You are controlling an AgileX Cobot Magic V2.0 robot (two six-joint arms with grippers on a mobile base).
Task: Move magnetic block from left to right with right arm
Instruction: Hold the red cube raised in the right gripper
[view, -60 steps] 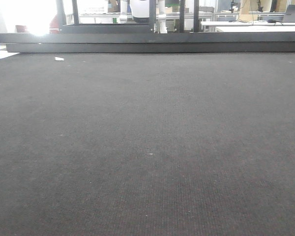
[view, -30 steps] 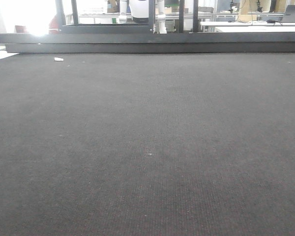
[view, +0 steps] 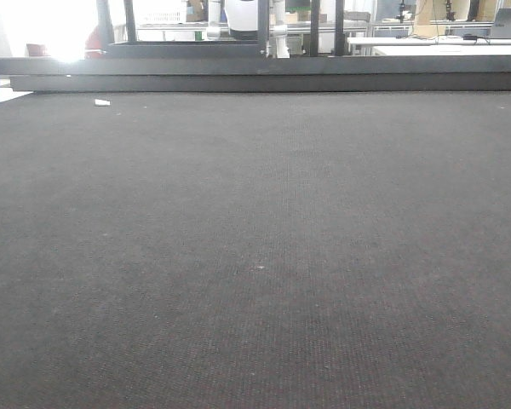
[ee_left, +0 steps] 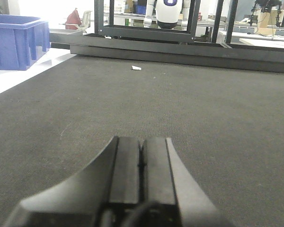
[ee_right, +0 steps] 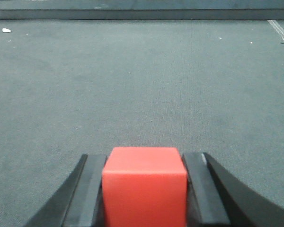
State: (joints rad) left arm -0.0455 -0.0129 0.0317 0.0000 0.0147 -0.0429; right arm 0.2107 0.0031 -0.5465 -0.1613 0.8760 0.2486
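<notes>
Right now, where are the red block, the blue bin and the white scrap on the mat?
red block (ee_right: 144, 198): right wrist view, on its front face.
blue bin (ee_left: 14, 45): left wrist view, on its near side wall.
white scrap (ee_left: 136, 68): left wrist view, on its middle.

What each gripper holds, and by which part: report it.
The right gripper clamps the red magnetic block by its two opposite side faces. The left gripper is shut, holding nothing.
</notes>
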